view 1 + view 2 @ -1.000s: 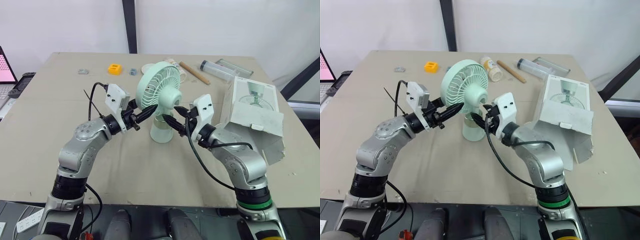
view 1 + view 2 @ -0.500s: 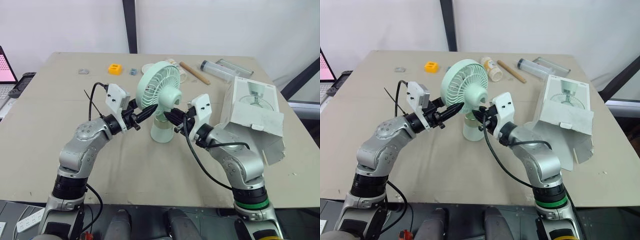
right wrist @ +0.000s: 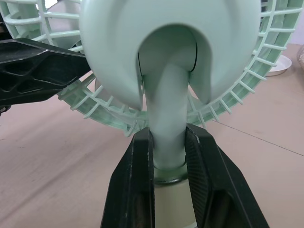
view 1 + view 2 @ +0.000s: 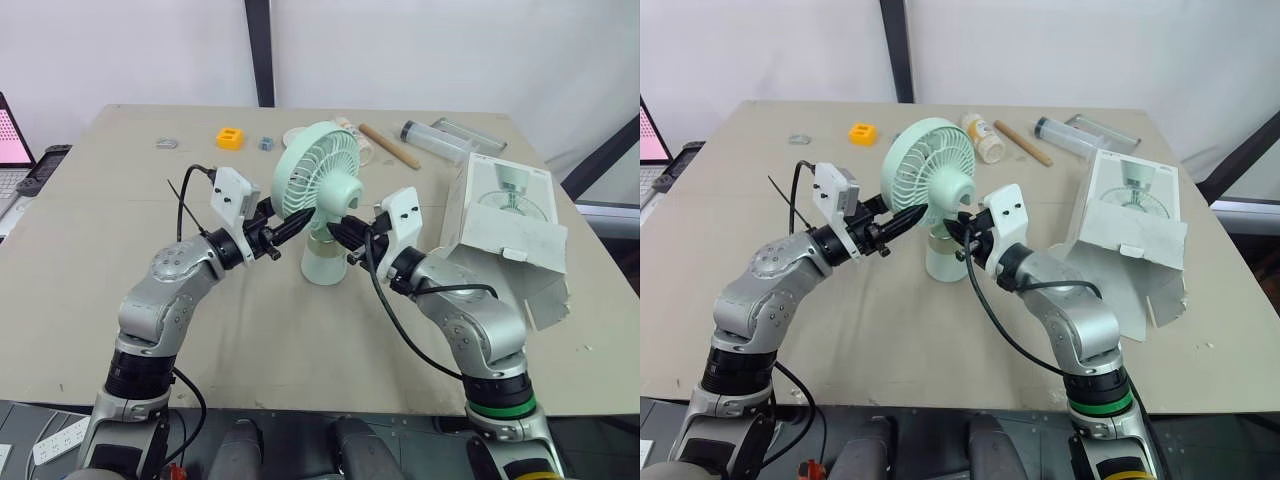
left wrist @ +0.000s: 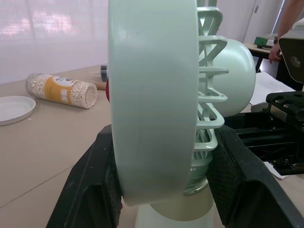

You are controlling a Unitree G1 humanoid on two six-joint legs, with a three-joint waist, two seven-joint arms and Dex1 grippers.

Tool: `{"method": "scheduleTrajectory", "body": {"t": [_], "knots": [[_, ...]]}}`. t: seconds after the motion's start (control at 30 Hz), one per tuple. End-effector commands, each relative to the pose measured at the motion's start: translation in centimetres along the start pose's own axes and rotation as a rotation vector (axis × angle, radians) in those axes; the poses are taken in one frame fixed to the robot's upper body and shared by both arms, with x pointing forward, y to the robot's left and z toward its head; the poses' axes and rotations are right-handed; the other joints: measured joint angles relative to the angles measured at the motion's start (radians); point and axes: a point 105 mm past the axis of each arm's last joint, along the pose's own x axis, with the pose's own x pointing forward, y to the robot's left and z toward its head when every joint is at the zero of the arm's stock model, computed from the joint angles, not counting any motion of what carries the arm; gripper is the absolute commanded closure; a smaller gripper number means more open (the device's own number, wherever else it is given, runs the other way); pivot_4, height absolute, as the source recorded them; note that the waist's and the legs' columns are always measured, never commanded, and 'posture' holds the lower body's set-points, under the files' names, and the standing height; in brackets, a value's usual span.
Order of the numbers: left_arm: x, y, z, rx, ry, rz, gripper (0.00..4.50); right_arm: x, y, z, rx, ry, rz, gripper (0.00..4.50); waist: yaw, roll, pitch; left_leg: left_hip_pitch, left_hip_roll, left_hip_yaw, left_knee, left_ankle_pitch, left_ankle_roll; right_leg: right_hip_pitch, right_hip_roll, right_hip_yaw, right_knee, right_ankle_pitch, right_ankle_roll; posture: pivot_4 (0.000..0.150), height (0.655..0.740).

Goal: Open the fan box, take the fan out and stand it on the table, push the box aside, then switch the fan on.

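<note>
Reaches in from both sides, elbows bent, forearms angled inward over the bench (image 4: 90,260). Sets the left gripper (image 4: 287,228) at the lower left edge of the fan (image 4: 318,178) head, with its fingers (image 5: 90,190) spread wide: one on the front of the rim, the other against the rear grille, the rim clamped between them. Brings the right gripper (image 3: 168,156) in low from the right and narrows it on the fan's neck just above the base, one pad pressed to each side of the stem.

Holds the fan upright on its round base near the middle of the bench, long axis vertical from base through neck to head. Domed motor housing toward the robot and slightly right; front grille facing away, toward the far left.

To the right of the right arm, apart from the fan: the fan box (image 4: 505,235), white, resting at a slant near the bench's right edge, flaps open at its near end, a picture of the fan on its upper face.

Along the far side, left to right: a small metal piece (image 4: 166,143), a yellow block (image 4: 231,137), a white dish (image 5: 14,108), a jar (image 4: 982,137) lying on its side, a wooden stick (image 4: 390,146), a clear tube (image 4: 432,139).

Flat beige top throughout. Behind it a white wall (image 4: 450,50) with a dark upright post (image 4: 258,50). Off the left edge, part of a laptop (image 4: 8,135).
</note>
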Motion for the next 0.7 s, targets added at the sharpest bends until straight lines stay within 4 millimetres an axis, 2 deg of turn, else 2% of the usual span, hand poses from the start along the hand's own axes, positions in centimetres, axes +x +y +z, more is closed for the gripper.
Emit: {"method": "scheduleTrajectory", "body": {"t": [0.03, 0.1, 0.13, 0.3, 0.53, 0.7], "knots": [[0.0, -1.0, 1.6, 0.019, -0.054, -0.057, 0.88, 0.1, 0.1, 1.2, -0.027, -0.038, 0.004, 4.17, 0.000, 0.000, 0.000, 0.000, 0.000, 0.000, 0.000, 0.000, 0.000, 0.000, 0.000, 0.000, 0.000, 0.000, 0.000, 0.150, 0.7400], [-0.3, -0.7, 1.6, 0.026, -0.046, -0.063, 0.15, 0.0, -0.1, 1.2, -0.031, -0.037, 0.002, 4.17, 0.000, 0.000, 0.000, 0.000, 0.000, 0.000, 0.000, 0.000, 0.000, 0.000, 0.000, 0.000, 0.000, 0.000, 0.000, 0.150, 0.7400], [-0.5, -0.5, 1.6, 0.034, -0.038, -0.070, 0.05, 0.0, -0.2, 1.2, -0.033, -0.038, 0.001, 4.17, 0.000, 0.000, 0.000, 0.000, 0.000, 0.000, 0.000, 0.000, 0.000, 0.000, 0.000, 0.000, 0.000, 0.000, 0.000, 0.150, 0.7400], [-2.3, 0.5, 1.5, 0.072, 0.000, -0.118, 0.05, 0.0, -0.3, 1.5, -0.040, -0.054, 0.015, 4.17, -0.001, 0.000, 0.000, 0.000, 0.000, 0.000, 0.000, 0.000, 0.000, 0.000, 0.000, 0.000, 0.000, 0.000, 0.001, 0.150, 0.7400], [-5.7, 1.4, 0.0, 0.081, 0.111, -0.214, 0.05, -0.3, -0.7, 2.3, -0.057, -0.105, 0.082, 4.17, -0.002, 0.000, 0.000, 0.000, 0.000, 0.000, -0.001, 0.000, 0.000, -0.001, 0.000, 0.000, 0.000, -0.002, 0.002, 0.150, 0.7400], [-8.3, 2.4, -1.6, 0.101, 0.247, -0.235, 0.05, -1.0, 0.4, 4.3, -0.070, -0.184, 0.261, 4.17, -0.003, 0.001, 0.001, -0.001, 0.001, 0.000, -0.001, 0.000, 0.000, -0.002, 0.000, 0.000, 0.000, -0.003, 0.003, 0.150, 0.7400]]}}
